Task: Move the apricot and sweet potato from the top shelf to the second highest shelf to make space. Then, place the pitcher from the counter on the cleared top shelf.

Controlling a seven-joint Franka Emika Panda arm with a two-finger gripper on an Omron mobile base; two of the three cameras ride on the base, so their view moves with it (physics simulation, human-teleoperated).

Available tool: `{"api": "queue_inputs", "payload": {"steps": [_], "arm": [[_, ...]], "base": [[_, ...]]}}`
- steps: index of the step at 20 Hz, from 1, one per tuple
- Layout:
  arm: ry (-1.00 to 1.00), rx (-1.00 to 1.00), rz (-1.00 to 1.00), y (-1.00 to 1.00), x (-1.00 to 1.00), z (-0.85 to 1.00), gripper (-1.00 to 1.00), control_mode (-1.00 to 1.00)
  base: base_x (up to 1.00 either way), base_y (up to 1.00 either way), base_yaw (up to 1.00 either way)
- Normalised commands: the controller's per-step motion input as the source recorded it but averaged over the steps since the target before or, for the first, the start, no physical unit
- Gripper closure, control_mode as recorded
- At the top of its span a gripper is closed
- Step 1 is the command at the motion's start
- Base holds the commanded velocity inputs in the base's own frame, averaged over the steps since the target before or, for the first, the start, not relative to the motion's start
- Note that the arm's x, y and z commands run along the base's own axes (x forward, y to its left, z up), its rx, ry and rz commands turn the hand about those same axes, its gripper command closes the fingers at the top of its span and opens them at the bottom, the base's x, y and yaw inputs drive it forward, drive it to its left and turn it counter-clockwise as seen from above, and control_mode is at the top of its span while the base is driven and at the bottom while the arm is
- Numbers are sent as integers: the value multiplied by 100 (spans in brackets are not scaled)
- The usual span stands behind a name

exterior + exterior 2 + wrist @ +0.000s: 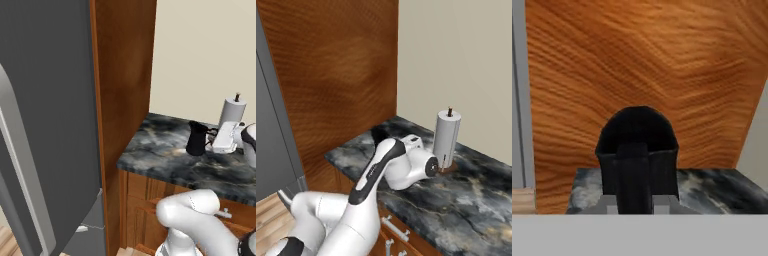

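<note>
One black pitcher [196,139] standing upright on the counter [160,155], and I've got the gripper [636,202] pinched narrow around its handle [632,175], jug body just beyond the fingertips. Paper towel roll [447,136] stands on the stone close behind the hand; wood panel [642,65] ahead.

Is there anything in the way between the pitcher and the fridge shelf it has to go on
Yes. The fridge door is swung open in the left base view, hiding the shelves, and a tall wooden panel stands between the counter and the fridge. The pitcher sits on the counter with the gripper at its handle.
</note>
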Motion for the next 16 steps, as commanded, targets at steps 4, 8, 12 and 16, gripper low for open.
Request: {"api": "queue_inputs", "payload": {"steps": [4, 8, 12, 16], "arm": [[0, 0, -39, 35, -43, 48, 100, -100], [0, 0, -44, 36, -39, 44, 100, -100], [0, 2, -45, 35, -44, 43, 100, -100], [0, 3, -40, 30, -40, 65, 100, -100]], "base": [[0, 0, 0], [0, 0, 0], [0, 0, 0], [0, 0, 0]]}}
